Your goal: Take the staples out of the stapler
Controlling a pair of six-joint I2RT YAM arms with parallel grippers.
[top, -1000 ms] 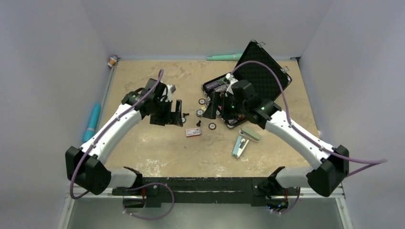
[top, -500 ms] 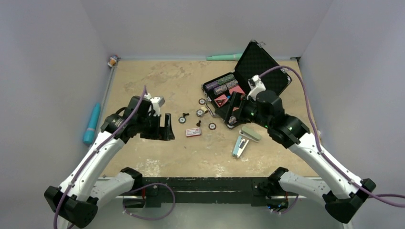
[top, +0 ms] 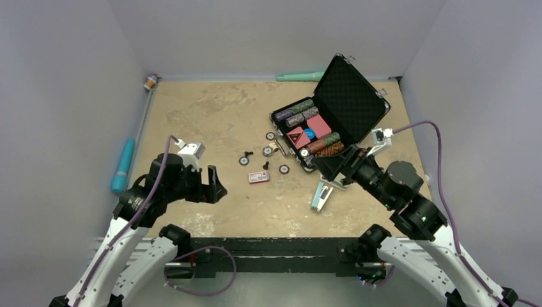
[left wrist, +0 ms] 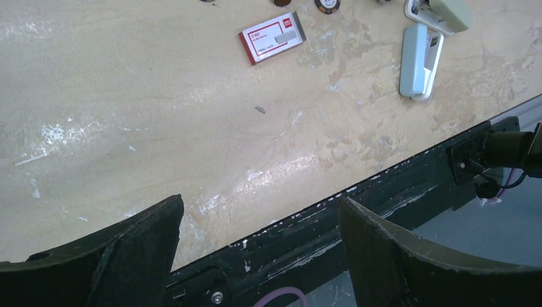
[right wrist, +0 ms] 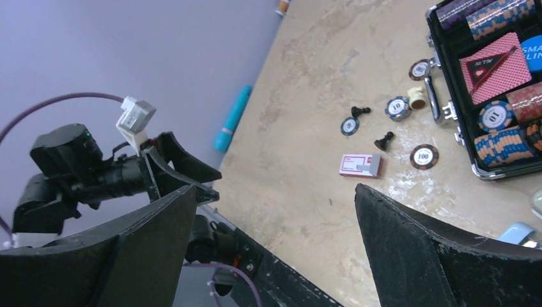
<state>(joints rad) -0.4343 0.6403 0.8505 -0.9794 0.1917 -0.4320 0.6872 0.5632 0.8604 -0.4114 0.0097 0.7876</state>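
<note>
The light-blue stapler (top: 321,195) lies flat on the table right of centre, near the front edge. It also shows in the left wrist view (left wrist: 418,61), and only its corner shows in the right wrist view (right wrist: 519,233). A red-and-white staple box (top: 259,177) lies left of it. My left gripper (top: 213,184) is open and empty, raised over the near left of the table, far from the stapler. My right gripper (top: 330,171) is open and empty, raised just behind and above the stapler. Both wrist views show the jaws wide apart, left (left wrist: 260,203) and right (right wrist: 276,190).
A pale green stapler (left wrist: 441,13) lies just behind the blue one. An open black case (top: 348,96) of poker chips stands at the back right. Loose chips (top: 283,169) and black pawns (top: 265,165) lie mid-table. A teal pen (top: 123,166) lies along the left edge.
The left arm has pulled back toward the near edge. The left gripper left the table's middle; the right gripper moved off the case to above the stapler. Nothing on the table moved.
</note>
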